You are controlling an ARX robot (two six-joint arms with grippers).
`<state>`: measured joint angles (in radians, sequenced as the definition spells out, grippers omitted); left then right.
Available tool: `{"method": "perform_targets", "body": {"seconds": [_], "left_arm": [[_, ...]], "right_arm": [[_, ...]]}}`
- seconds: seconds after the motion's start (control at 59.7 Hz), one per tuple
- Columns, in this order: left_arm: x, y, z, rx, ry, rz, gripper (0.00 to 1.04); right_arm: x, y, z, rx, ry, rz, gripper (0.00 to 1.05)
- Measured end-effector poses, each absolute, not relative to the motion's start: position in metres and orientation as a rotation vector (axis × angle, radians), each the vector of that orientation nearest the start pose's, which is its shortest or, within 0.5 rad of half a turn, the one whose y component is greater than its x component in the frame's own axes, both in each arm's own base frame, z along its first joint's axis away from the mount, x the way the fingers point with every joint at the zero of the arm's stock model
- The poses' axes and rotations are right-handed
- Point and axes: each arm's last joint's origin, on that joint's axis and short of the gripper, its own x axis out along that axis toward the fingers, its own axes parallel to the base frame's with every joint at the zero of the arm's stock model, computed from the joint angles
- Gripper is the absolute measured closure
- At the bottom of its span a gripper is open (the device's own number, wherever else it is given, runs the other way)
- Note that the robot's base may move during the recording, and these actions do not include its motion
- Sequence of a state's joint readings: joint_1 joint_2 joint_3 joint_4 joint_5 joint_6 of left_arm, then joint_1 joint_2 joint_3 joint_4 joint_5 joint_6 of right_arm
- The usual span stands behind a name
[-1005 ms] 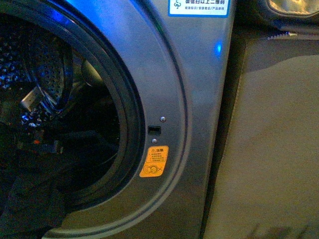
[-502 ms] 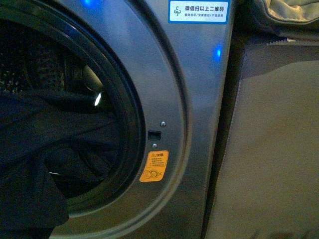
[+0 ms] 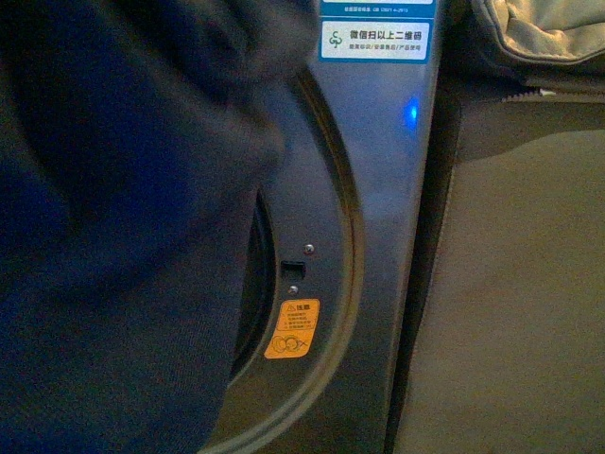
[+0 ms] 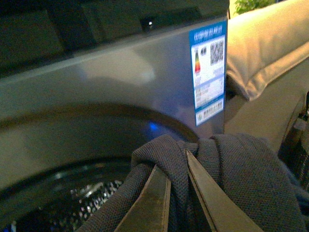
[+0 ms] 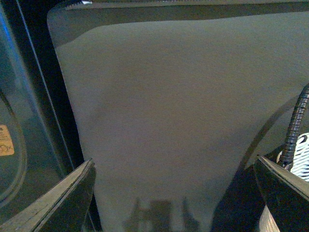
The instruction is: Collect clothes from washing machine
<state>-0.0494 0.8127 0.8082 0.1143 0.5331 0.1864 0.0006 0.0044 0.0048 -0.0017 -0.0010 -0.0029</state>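
The clothes (image 3: 123, 236), a dark navy knit garment, hang close in front of the front view and cover most of the washing machine's round mouth. The washing machine (image 3: 378, 189) is grey, with a blue-white label (image 3: 373, 41) and an orange sticker (image 3: 291, 328). In the left wrist view my left gripper (image 4: 175, 159) is shut on a fold of the clothes (image 4: 241, 174), held just outside the perforated drum (image 4: 72, 193). My right gripper (image 5: 174, 179) stands open with nothing between its fingers, facing a grey-beige upholstered surface (image 5: 169, 96) beside the machine (image 5: 19, 145).
A beige cushion (image 3: 539, 28) lies at the upper right, above the grey-beige upholstered side (image 3: 510, 284) standing right of the machine. In the right wrist view a pale woven object (image 5: 301, 154) and a corrugated cable (image 5: 294, 125) sit by one finger.
The clothes have come up out of the drum and now block the porthole in the front view. The drum interior seen before is hidden.
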Motion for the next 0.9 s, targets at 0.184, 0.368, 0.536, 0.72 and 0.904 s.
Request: {"method": "perform_targets", "body": {"seconds": [0.184, 0.368, 0.536, 0.72, 0.904], "left_arm": [[0.182, -0.026, 0.401, 0.211, -0.234, -0.557, 0.98], [0.202, -0.046, 0.435, 0.187, -0.241, -0.567, 0.98], [0.229, -0.093, 0.484, 0.16, -0.209, -0.647, 0.98], [0.238, -0.131, 0.521, 0.166, -0.167, -0.736, 0.98], [0.244, -0.153, 0.544, 0.178, -0.148, -0.77, 0.98]], "right_arm": [[0.098, 0.0, 0.165, -0.003, 0.001, 0.002, 0.07], [0.098, 0.0, 0.165, -0.003, 0.001, 0.002, 0.07], [0.098, 0.0, 0.165, -0.003, 0.001, 0.002, 0.07], [0.098, 0.0, 0.165, -0.003, 0.001, 0.002, 0.07], [0.098, 0.0, 0.165, -0.003, 0.001, 0.002, 0.07]]}}
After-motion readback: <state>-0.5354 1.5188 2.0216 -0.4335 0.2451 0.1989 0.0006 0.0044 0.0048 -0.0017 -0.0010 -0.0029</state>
